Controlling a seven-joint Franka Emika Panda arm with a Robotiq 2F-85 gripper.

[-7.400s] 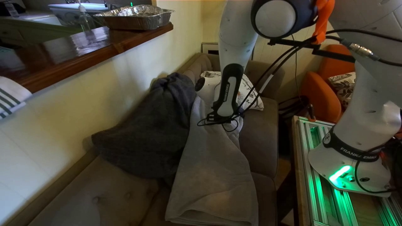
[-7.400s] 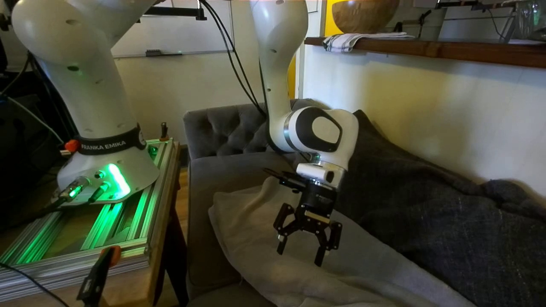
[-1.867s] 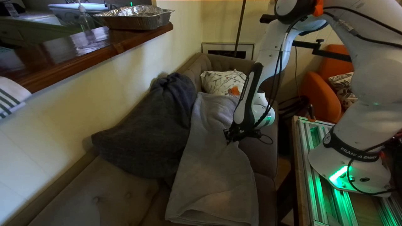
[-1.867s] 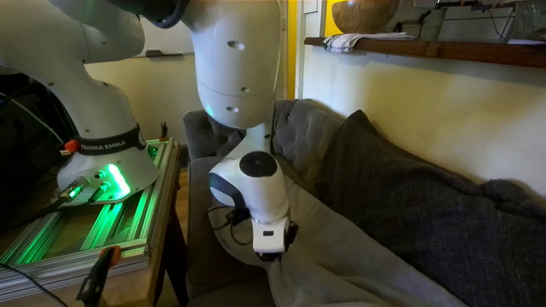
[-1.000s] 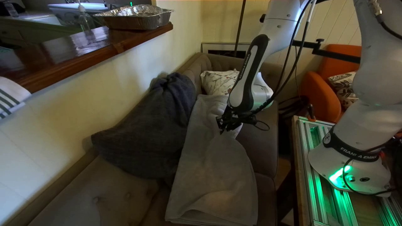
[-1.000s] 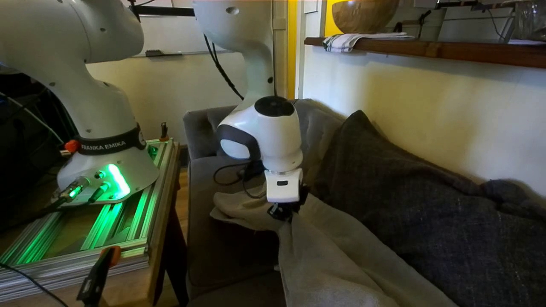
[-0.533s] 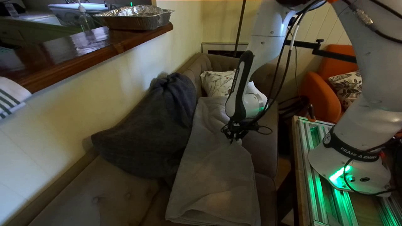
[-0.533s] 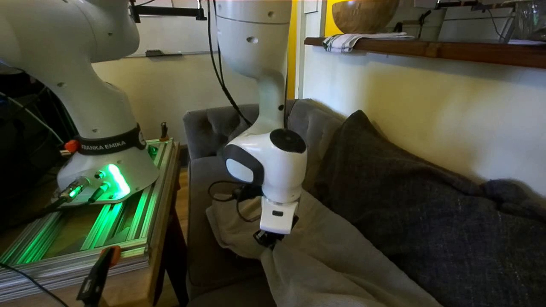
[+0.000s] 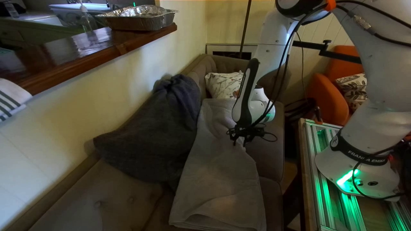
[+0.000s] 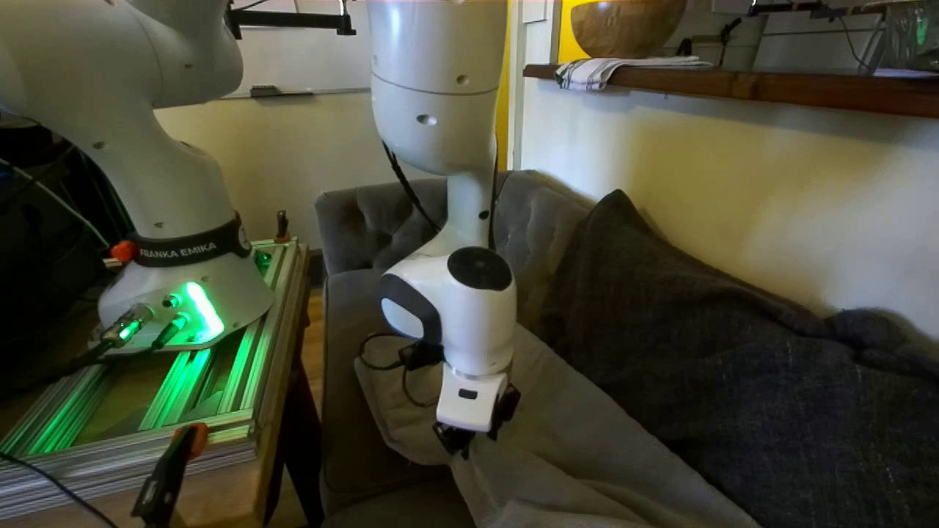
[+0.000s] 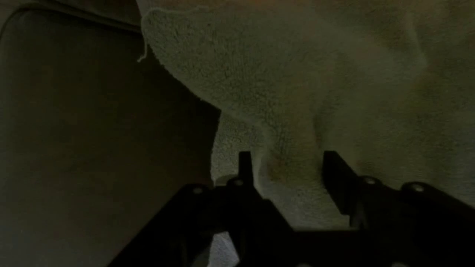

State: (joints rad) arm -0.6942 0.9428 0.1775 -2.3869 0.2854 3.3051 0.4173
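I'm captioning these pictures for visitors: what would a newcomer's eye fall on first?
Probably the big white robot arm, its black tool open at the pale grey blanket on the couch. Next, the green light glowing on the arm's base beside the couch. Then the orange armchair at the back right of an exterior view.

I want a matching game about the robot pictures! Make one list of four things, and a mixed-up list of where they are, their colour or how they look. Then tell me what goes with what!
Things
1. gripper
2. foil tray
3. pale blanket
4. armchair

Places, colours, states
A. up on the wooden ledge
B. orange
C. jaws standing apart
D. lying across the sofa

Right pairs: 1-C, 2-A, 3-D, 4-B
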